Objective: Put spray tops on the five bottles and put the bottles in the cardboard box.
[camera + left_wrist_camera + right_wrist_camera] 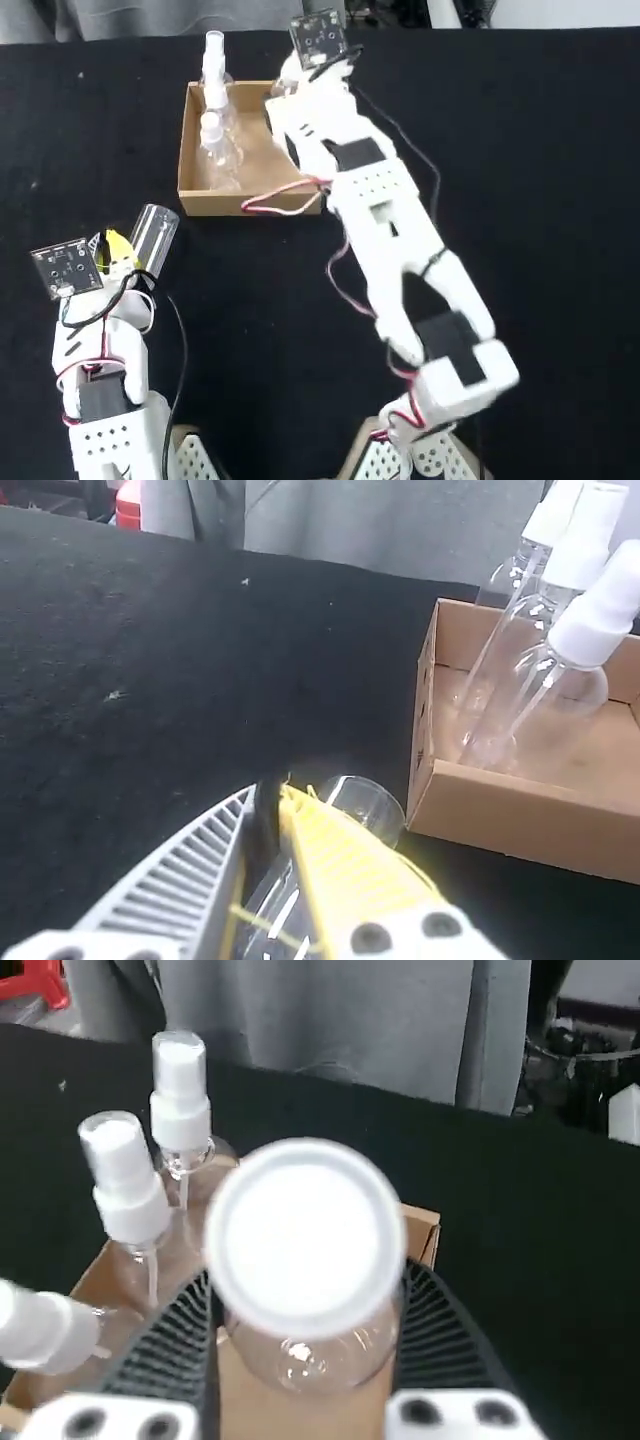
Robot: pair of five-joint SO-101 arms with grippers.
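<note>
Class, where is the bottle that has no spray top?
In the high view the uncapped bottle is beside the left arm's empty jaws, on the robot's left, near the front-left corner of the cardboard box.

We read no text, labels, brands, numbers or signs; none legible on bottles (218, 150), cardboard box (250, 205) or tabletop (540, 150).

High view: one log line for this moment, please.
left gripper: empty, beside topless bottle | right gripper: spray-topped bottle over cardboard box | box: three spray-topped bottles
</note>
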